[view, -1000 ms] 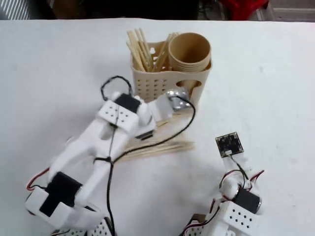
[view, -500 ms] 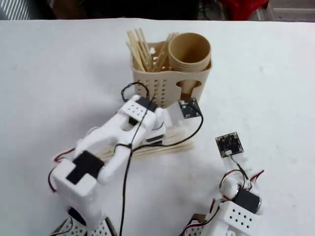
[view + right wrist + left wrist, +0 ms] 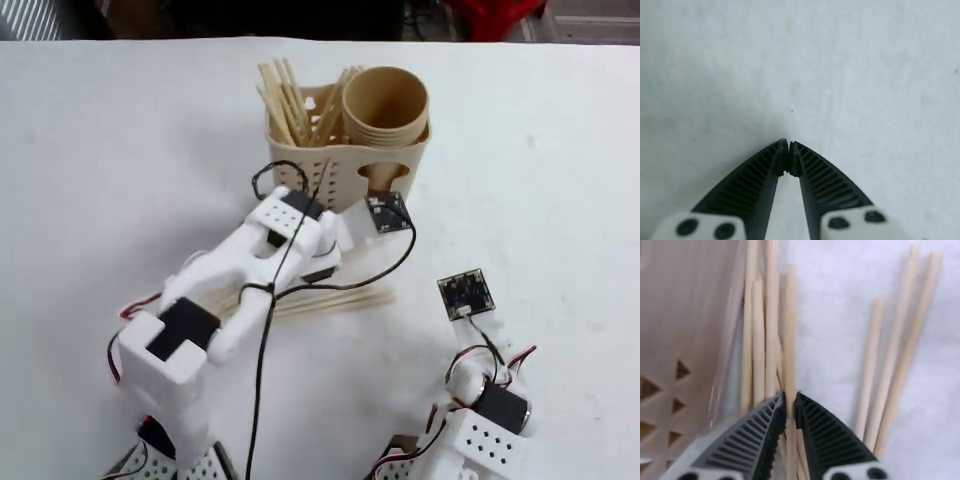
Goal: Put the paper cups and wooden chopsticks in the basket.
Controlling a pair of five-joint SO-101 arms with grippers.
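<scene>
The beige basket (image 3: 345, 165) stands at the table's far middle and holds a stack of paper cups (image 3: 385, 105) and several wooden chopsticks (image 3: 285, 100). More loose chopsticks (image 3: 345, 298) lie on the table in front of it. My left arm (image 3: 285, 235) hangs over them, close to the basket's front. My left gripper (image 3: 791, 396) is shut on one chopstick (image 3: 789, 330) from a bunch lying against the basket wall (image 3: 675, 340). Three other chopsticks (image 3: 895, 365) lie apart beside it. My right gripper (image 3: 788, 144) is shut on nothing above bare table.
My right arm (image 3: 485, 410) sits folded at the front right, its small camera board (image 3: 466, 292) pointing toward the middle. Black cables loop over the left arm. White table (image 3: 120, 150) spreads to the left and right of the basket.
My left arm has folded up and swung right, bringing its wrist closer to the basket front and over the loose chopsticks. The right arm has stayed still.
</scene>
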